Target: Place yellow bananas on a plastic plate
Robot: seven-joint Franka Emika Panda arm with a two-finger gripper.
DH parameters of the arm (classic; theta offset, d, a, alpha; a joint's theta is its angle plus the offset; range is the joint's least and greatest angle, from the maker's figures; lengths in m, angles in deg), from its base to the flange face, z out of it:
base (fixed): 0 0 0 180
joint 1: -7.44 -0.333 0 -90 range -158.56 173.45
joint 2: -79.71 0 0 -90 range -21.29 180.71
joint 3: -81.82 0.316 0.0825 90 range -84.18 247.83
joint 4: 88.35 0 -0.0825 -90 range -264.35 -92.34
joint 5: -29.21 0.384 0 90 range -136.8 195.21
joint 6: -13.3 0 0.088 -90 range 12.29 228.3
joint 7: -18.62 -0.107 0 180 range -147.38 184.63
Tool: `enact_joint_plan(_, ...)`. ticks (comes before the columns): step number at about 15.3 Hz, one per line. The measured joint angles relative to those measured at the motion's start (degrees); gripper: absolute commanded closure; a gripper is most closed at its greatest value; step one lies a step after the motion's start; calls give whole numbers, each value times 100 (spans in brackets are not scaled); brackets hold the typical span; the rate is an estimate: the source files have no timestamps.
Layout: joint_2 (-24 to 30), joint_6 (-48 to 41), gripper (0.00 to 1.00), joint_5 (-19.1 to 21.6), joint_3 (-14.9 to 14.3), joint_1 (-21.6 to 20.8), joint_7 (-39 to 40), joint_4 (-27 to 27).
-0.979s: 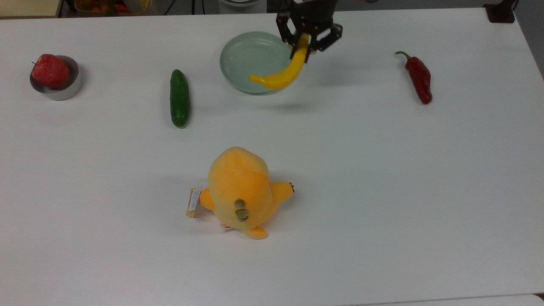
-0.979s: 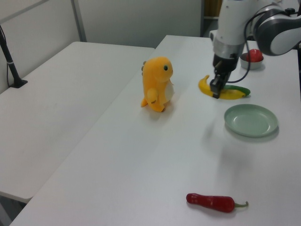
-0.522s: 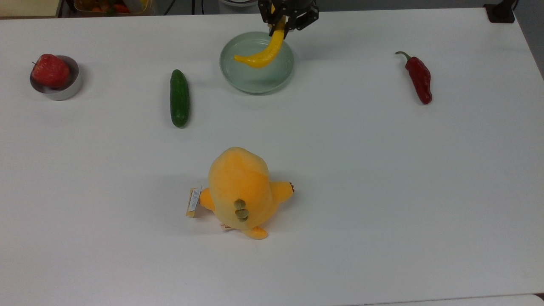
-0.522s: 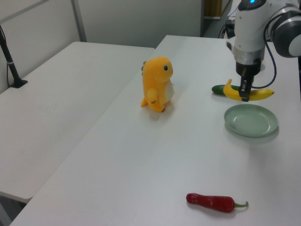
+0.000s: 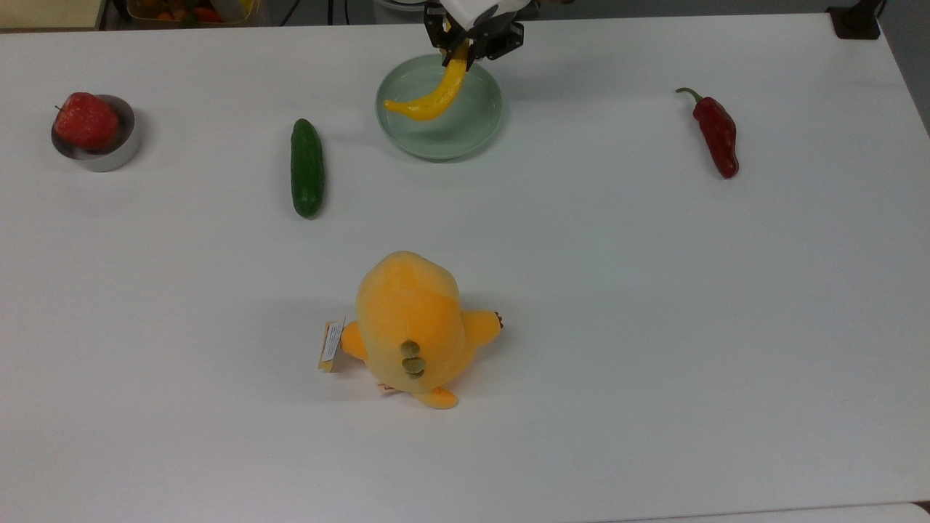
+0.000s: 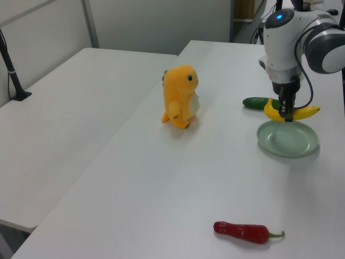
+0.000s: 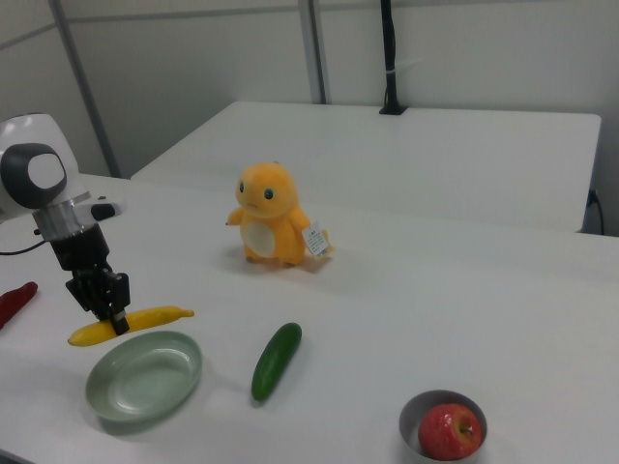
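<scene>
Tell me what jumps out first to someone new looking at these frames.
Probably the orange plush toy, standing alone mid-table and facing towards the plate. Next, the end effector at the top view's far edge, shut on the middle of a yellow banana that hangs above the mint-green plate. A cucumber, a red pepper and an apple in a tin flank them.

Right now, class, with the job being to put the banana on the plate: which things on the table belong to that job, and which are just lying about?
Belong to the job:
banana, held above the plate
plate
gripper, shut on the banana

Just lying about:
cucumber
red pepper
apple in its tin
plush toy
</scene>
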Motion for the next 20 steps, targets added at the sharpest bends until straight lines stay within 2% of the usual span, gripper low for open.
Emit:
enact_joint_plan(1, -55, 7, 52, 0, 0, 0, 0, 0)
enact_joint_plan(4, -188, 16, 4, 1, 0, -3, 0, 4)
enact_joint_plan(5, -215, 17, 0, 1, 0, -3, 0, 11)
enact_joint_plan(13, -217, 25, 0, 1, 0, 3, 0, 188)
enact_joint_plan(17, -211, 27, 0, 45, -8, 209, 1, 752)
enact_joint_plan(20, -207, 32, 0, 312, -37, 436, 3, 1238)
